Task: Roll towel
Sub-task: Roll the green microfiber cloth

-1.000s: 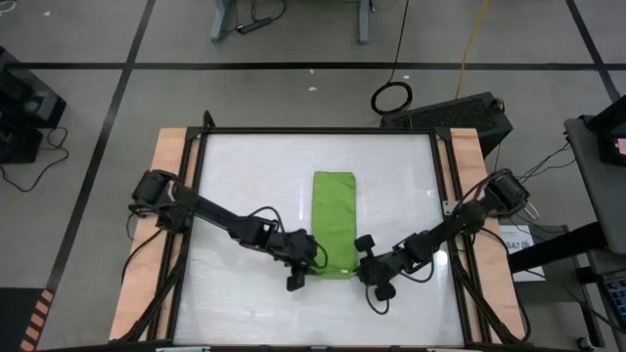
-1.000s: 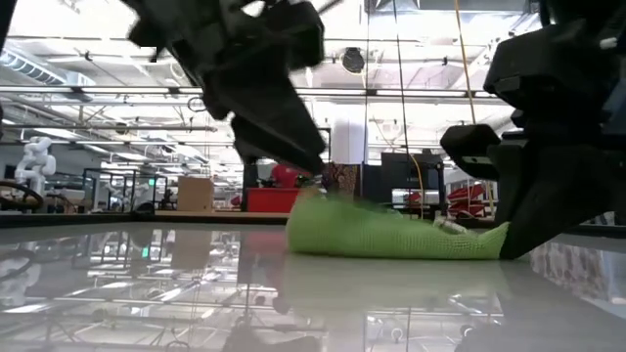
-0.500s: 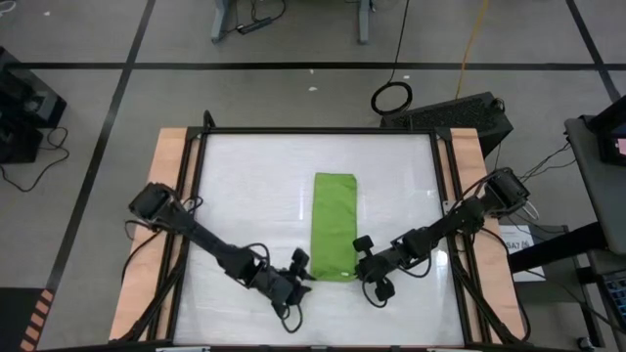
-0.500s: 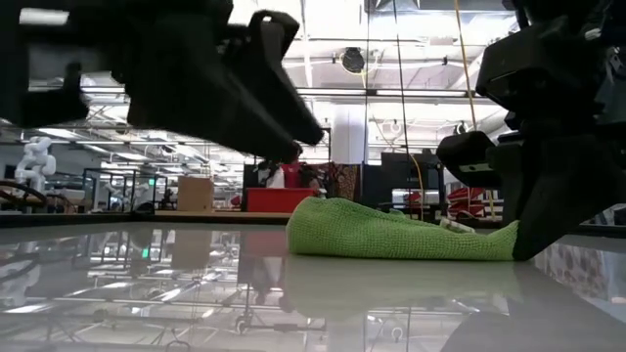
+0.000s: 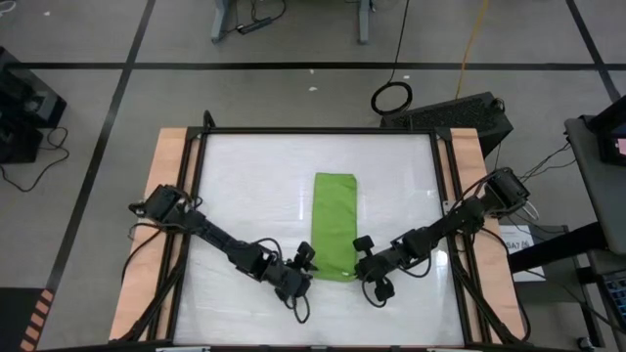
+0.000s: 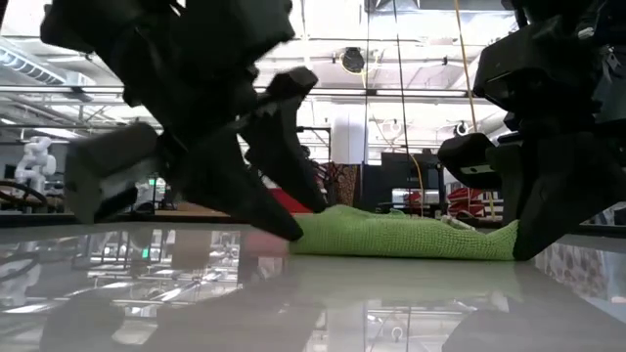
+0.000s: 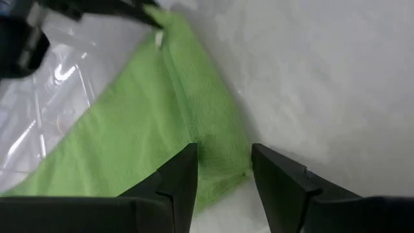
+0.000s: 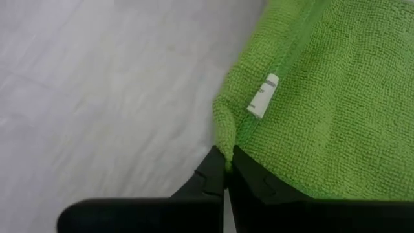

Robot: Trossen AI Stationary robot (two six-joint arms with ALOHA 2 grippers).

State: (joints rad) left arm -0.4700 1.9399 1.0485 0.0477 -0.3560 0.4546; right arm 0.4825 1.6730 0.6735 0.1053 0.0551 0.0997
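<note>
A glossy white table [image 5: 254, 186] with a dark frame and bare wood strips at three and nine o'clock carries one thing: a lime-green towel [image 5: 334, 223], folded into a long strip, lying flat from the twelve o'clock side to a little past centre.

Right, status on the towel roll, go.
Right gripper shut on towel corner. Left gripper open, straddling the other near corner. Towel folded flat, not rolled. Nothing in the way.
</note>
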